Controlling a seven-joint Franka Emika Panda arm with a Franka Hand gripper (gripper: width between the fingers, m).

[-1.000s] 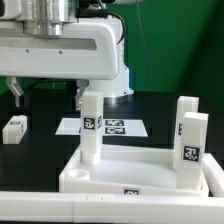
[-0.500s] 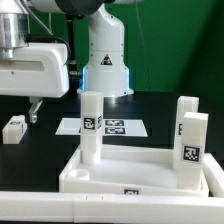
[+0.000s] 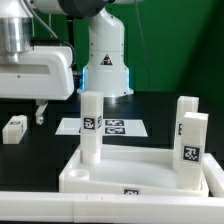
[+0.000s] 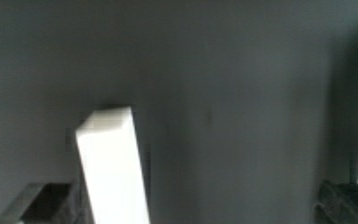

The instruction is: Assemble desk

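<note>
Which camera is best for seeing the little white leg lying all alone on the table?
The exterior view: the loose leg lies whole on the dark table, at that view's left. The wrist view shows only a blurry white strip, and I cannot tell whether it is that leg.

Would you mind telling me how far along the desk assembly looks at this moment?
Three legs already stand upright in the tabletop panel: one at the exterior view's left and two, and, at its right. Nothing is in hand: the open claw hangs above the table near the loose fourth leg, which lies at the exterior view's left and remains to be fitted.
</note>
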